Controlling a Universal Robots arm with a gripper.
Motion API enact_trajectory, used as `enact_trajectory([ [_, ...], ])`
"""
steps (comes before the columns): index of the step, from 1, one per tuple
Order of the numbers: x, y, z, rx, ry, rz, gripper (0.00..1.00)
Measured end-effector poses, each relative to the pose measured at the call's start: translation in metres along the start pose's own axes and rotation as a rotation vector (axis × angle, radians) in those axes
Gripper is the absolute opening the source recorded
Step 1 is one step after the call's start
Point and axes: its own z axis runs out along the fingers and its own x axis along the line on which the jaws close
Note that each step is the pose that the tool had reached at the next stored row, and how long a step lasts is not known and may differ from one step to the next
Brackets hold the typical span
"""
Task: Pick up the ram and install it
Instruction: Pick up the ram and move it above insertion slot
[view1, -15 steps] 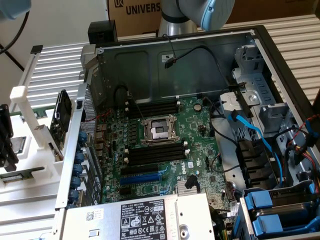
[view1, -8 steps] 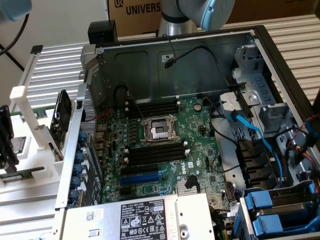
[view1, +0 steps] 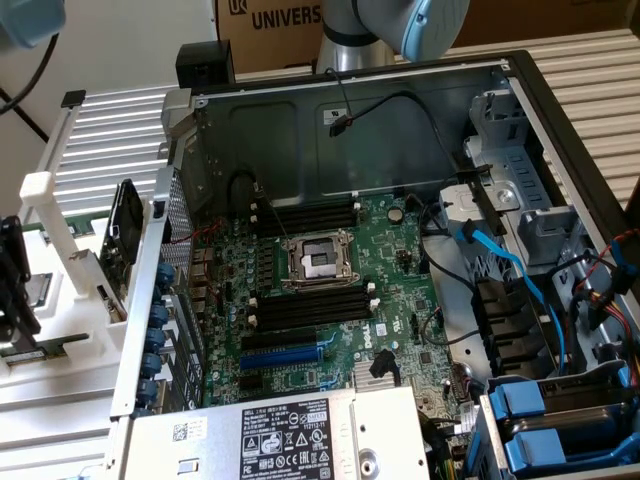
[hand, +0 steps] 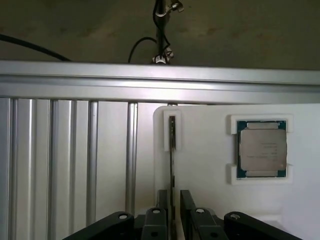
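Ram (hand: 172, 145) stands on edge in the white tray (hand: 200, 165), at 9 o'clock from the motherboard (view1: 330, 290) in the exterior view. Gripper (hand: 174, 196) straddles it, jaws apart, nothing clamped. Judgement: centre the stick evenly, close squarely, avoid twisting.

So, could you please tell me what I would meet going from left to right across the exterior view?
ram → case's rear panel → CPU socket → blue cable
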Motion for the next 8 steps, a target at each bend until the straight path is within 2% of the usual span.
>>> enact_trajectory([
  [8, 0.0001, 0.0003, 0.0085, 0.0103, 0.0001, 0.0, 0.25],
])
